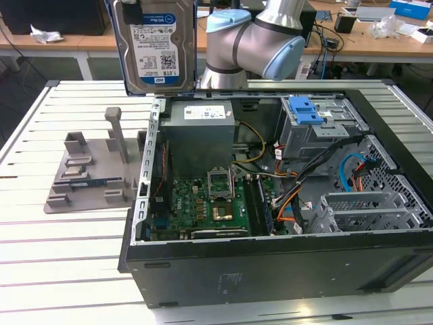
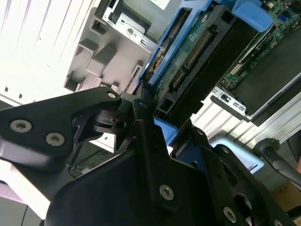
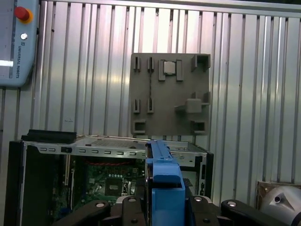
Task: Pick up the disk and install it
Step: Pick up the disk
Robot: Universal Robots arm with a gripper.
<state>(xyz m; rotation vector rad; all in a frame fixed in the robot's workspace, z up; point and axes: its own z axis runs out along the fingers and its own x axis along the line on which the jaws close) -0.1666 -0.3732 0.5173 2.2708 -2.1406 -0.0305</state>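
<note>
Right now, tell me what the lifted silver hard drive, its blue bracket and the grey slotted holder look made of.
Silver rectangular hard drive: probably metal, dull gleam at its rim; glossy paper label on its face.
Blue carrier bracket: likely moulded plastic, even colour, smooth sheen.
Grey slotted holder: seemingly matte plastic, no glint.

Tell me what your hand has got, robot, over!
Hand shut on the disk. Disk held high, off the table, not in the computer yet. Computer open.
</note>
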